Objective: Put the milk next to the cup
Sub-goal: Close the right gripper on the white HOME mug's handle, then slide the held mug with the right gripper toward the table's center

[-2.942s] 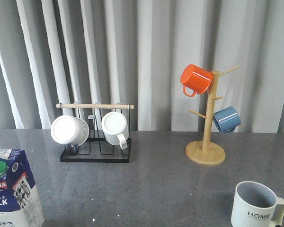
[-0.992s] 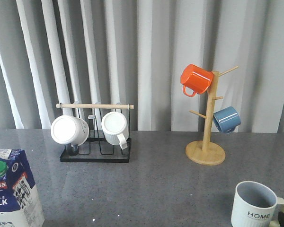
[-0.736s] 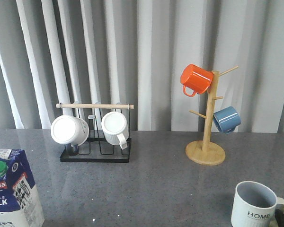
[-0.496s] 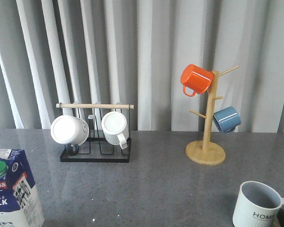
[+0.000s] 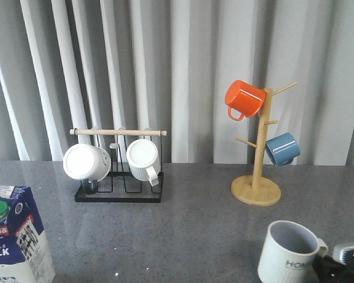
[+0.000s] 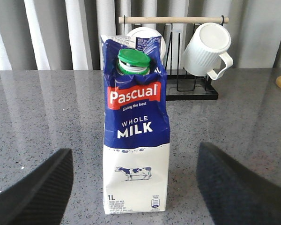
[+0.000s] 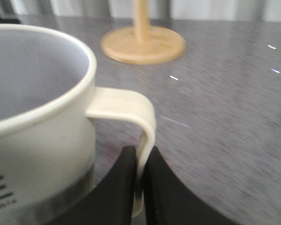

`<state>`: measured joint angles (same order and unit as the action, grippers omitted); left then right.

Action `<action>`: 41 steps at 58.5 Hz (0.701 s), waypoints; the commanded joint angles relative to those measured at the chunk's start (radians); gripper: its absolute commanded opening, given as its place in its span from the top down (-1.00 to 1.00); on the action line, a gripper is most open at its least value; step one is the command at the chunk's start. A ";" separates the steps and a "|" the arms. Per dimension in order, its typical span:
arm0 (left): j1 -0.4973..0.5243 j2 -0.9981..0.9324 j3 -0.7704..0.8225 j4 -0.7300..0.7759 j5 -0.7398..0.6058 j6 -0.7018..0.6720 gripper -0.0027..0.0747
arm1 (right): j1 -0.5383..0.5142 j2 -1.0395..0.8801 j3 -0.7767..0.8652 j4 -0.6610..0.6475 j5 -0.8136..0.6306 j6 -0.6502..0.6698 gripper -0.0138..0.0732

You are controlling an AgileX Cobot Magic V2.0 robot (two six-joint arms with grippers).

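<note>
While the milk stands ahead of spread left fingers.

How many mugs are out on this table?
5: two white ribbed mugs on the black rack, an orange mug and a blue mug on the wooden tree, the HOME cup front right. None appear hidden.

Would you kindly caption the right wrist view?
Right end effector pinching the cup handle, wooden stand behind.

Five mugs, one carton
</note>
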<state>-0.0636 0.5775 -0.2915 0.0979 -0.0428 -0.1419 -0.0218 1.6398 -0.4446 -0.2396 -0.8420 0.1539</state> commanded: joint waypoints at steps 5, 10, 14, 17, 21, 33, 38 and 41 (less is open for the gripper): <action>-0.006 0.007 -0.035 -0.007 -0.074 -0.011 -0.46 | 0.198 -0.058 -0.102 0.252 0.022 -0.018 0.69; -0.006 0.007 -0.035 -0.007 -0.074 -0.011 -0.46 | 0.292 -0.052 -0.137 0.354 0.023 -0.069 0.69; -0.006 0.007 -0.035 -0.007 -0.074 -0.011 -0.46 | 0.367 -0.036 -0.167 0.432 0.021 -0.130 0.69; -0.006 0.007 -0.035 -0.007 -0.074 -0.011 -0.46 | 0.408 -0.017 -0.184 0.497 0.022 -0.183 0.69; -0.006 0.007 -0.035 -0.007 -0.074 -0.011 -0.46 | 0.452 0.011 -0.197 0.576 0.024 -0.244 0.69; -0.006 0.007 -0.035 -0.007 -0.074 -0.011 -0.46 | 0.547 0.099 -0.197 0.702 -0.012 -0.357 0.69; -0.006 0.007 -0.035 -0.007 -0.074 -0.011 -0.46 | 0.557 0.125 -0.197 0.721 -0.027 -0.354 0.69; -0.006 0.007 -0.035 -0.007 -0.074 -0.011 -0.46 | 0.557 0.132 -0.197 0.738 -0.026 -0.342 0.69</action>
<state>-0.0636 0.5775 -0.2915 0.0979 -0.0428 -0.1419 0.5315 1.7905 -0.6195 0.4786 -0.7967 -0.1824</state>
